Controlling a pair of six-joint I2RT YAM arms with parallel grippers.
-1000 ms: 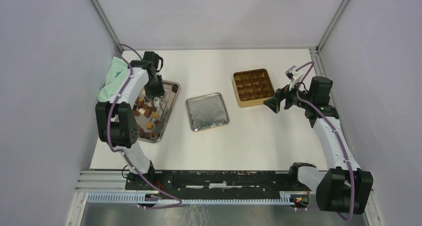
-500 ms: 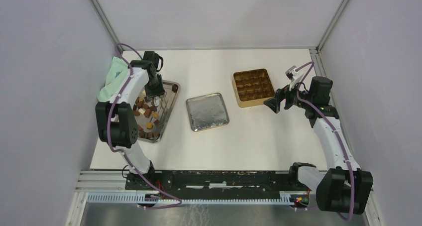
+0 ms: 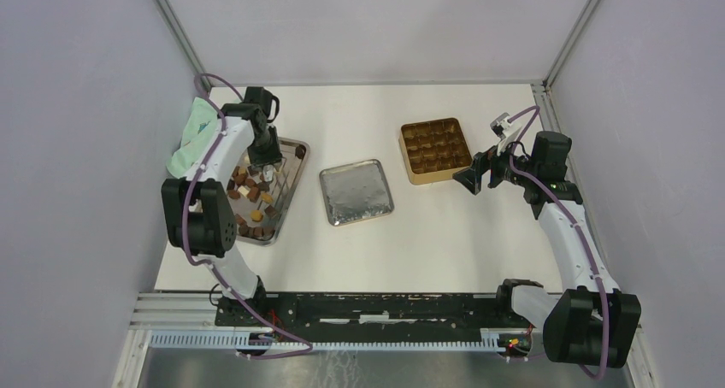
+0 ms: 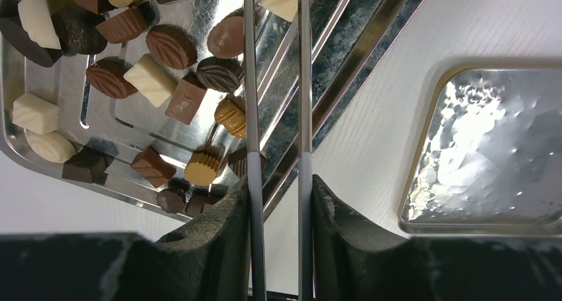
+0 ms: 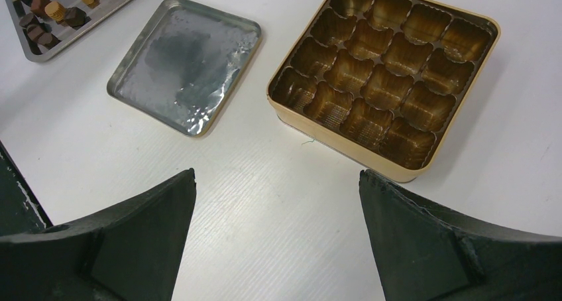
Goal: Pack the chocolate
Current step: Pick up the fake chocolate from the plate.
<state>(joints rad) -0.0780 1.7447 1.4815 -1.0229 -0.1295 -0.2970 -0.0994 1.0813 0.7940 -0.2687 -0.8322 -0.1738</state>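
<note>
Desk [image 3: 445,234]: white, walled booth.
Tray [image 3: 297,167]: steel, far left.
Tin [image 5: 384,75]: gold, empty, well apart to the right.
Right pincer [image 5: 277,174]: wide apart, beside Tin.
Left pincer [image 4: 280,185]: clamped on tweezers [image 4: 250,82], over Tray; nearer arm.
Chocolate [image 4: 171,46]: all in Tray, beside tweezers; tips hidden.

tweezers [image 4: 250,82] over tray [image 3: 291,173]; silver lid [image 3: 356,191] beside gold tin [image 5: 338,145].

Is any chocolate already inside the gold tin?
No, every compartment of the gold tin is empty in the right wrist view.
</note>
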